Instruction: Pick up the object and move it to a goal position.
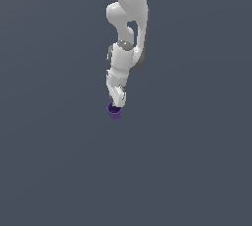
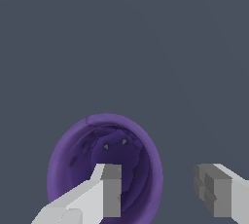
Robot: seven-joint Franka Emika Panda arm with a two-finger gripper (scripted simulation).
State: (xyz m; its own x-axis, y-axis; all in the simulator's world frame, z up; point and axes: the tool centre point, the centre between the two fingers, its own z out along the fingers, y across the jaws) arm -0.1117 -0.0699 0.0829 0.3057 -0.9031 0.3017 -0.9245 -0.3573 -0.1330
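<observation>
Wrist view: the gripper [image 2: 158, 191] is spread, 1 finger [image 2: 109, 189] inside the hollow of the purple cup [image 2: 73, 155] and the other outside its wall, apparently straddling the rim to pinch it; nothing is clamped yet. Exterior view: the cup [image 1: 115, 111] sits directly below the gripper [image 1: 117, 101], beneath the arm [image 1: 129, 23], with bare grey surface [image 1: 197, 171] beyond.
</observation>
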